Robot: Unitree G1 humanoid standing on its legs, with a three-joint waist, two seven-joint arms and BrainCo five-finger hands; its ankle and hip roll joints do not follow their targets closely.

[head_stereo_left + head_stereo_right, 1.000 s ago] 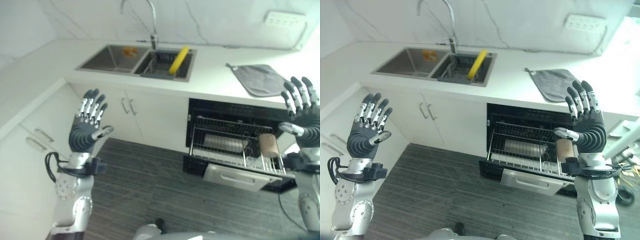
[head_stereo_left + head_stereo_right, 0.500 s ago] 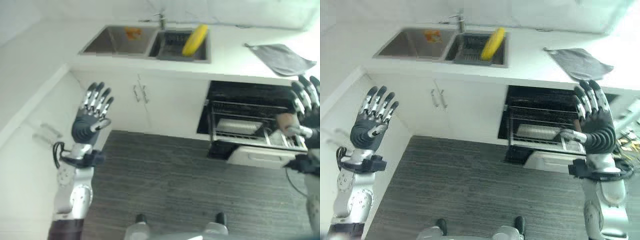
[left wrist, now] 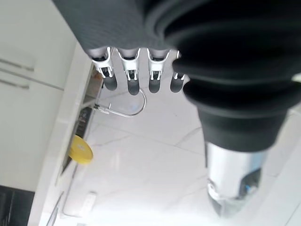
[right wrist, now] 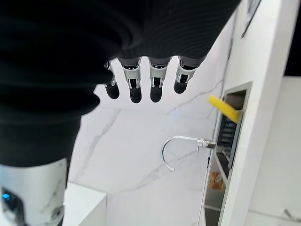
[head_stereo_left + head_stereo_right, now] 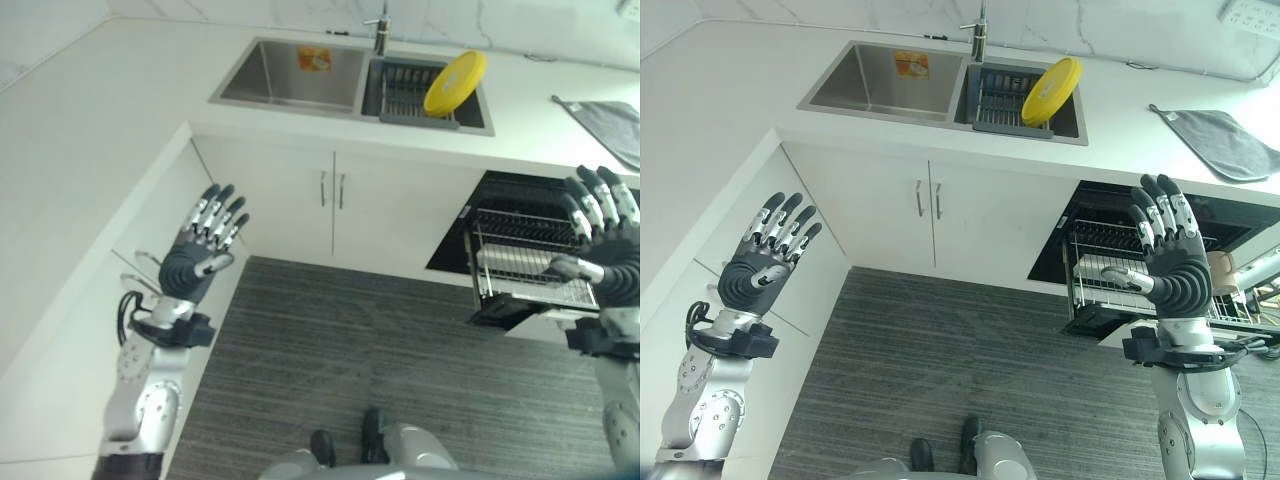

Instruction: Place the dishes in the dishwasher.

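A yellow plate (image 5: 1051, 90) leans upright in the dark rack inside the right basin of the sink (image 5: 890, 82); it also shows in the left wrist view as a yellow plate (image 3: 81, 149). The dishwasher (image 5: 1110, 235) stands open below the counter at the right, its wire rack (image 5: 1110, 283) pulled out with a white dish lying in it. My left hand (image 5: 762, 265) is raised at the left, open and empty, beside the white cabinets. My right hand (image 5: 1172, 265) is raised open and empty in front of the dishwasher rack.
A grey cloth (image 5: 1225, 141) lies on the white counter (image 5: 720, 110) right of the sink. A tap (image 5: 980, 25) stands behind the basins. White cabinet doors (image 5: 925, 225) with bar handles run under the sink. Dark striped floor (image 5: 970, 350) lies between me and the cabinets.
The camera has tilted down and turned left, so the sink and dishwasher sit further right and more floor shows. Both hands stay raised and open.
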